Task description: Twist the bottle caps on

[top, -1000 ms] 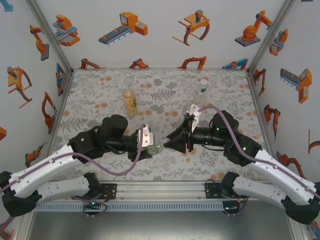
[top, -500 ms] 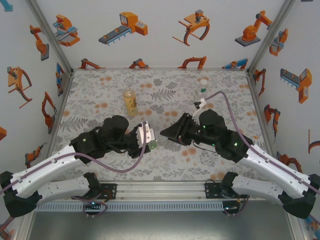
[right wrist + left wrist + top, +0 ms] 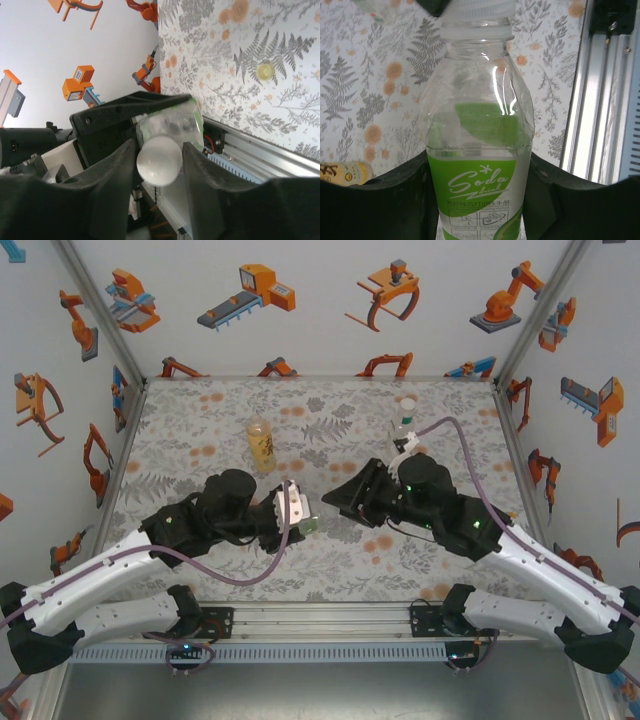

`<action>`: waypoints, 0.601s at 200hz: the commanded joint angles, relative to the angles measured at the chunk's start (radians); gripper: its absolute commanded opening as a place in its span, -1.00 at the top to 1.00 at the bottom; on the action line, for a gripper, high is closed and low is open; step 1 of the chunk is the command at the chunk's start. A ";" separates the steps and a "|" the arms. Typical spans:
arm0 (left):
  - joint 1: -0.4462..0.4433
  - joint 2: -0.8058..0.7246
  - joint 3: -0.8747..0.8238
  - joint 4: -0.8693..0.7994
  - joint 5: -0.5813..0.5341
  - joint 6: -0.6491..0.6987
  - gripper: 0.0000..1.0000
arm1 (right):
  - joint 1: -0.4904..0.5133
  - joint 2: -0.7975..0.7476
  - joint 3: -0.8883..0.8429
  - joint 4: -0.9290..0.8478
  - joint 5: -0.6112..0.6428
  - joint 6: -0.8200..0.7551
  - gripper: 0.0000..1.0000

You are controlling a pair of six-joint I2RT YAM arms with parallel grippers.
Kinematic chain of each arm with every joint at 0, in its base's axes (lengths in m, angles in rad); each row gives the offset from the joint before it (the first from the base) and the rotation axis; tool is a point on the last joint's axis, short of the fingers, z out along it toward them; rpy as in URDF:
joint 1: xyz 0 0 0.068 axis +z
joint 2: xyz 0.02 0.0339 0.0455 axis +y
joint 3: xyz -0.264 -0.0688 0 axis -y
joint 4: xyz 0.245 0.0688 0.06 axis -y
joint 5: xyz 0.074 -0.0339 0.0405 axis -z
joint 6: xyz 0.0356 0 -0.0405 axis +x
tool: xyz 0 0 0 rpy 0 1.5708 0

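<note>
My left gripper (image 3: 477,200) is shut on a clear bottle (image 3: 477,125) with a green and white label, held by its lower body and off the table. A white cap (image 3: 477,10) sits on its neck. My right gripper (image 3: 159,155) faces the bottle end-on with that cap (image 3: 157,165) between its fingers. The fingers stand just off the cap's sides, so the gripper is open. In the top view the two grippers meet mid-table, left (image 3: 303,526) and right (image 3: 335,502). A loose yellowish cap (image 3: 265,71) lies on the table.
An amber bottle (image 3: 261,443) stands at the back centre-left. A clear bottle (image 3: 403,428) with a white top stands at the back right, close behind my right arm. The aluminium rail (image 3: 320,620) runs along the near edge, and printed walls close three sides.
My right wrist has rolled and its arm has swung toward the back. Its fingers have eased off the cap. The left gripper still holds the bottle, shifted slightly.
</note>
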 commanded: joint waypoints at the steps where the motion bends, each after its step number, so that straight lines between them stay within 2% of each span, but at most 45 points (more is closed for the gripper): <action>1: -0.009 -0.020 0.029 0.081 0.084 0.015 1.00 | 0.001 0.014 0.064 -0.046 0.032 -0.118 0.03; 40: -0.010 -0.017 0.034 0.071 0.105 0.016 1.00 | 0.000 0.014 0.150 -0.104 0.054 -0.293 -0.28; 70: -0.010 -0.013 0.050 0.042 0.132 0.022 1.00 | -0.001 0.006 0.205 -0.145 0.046 -0.534 -0.31; 83: -0.010 -0.013 0.055 0.029 0.149 0.023 1.00 | 0.000 -0.004 0.209 -0.134 -0.008 -0.678 -0.26; 101: -0.010 -0.013 0.060 0.011 0.174 0.027 1.00 | 0.000 -0.018 0.206 -0.129 -0.151 -0.909 -0.24; 120: -0.011 -0.013 0.067 -0.006 0.192 0.026 1.00 | 0.000 -0.014 0.238 -0.198 -0.284 -1.151 -0.22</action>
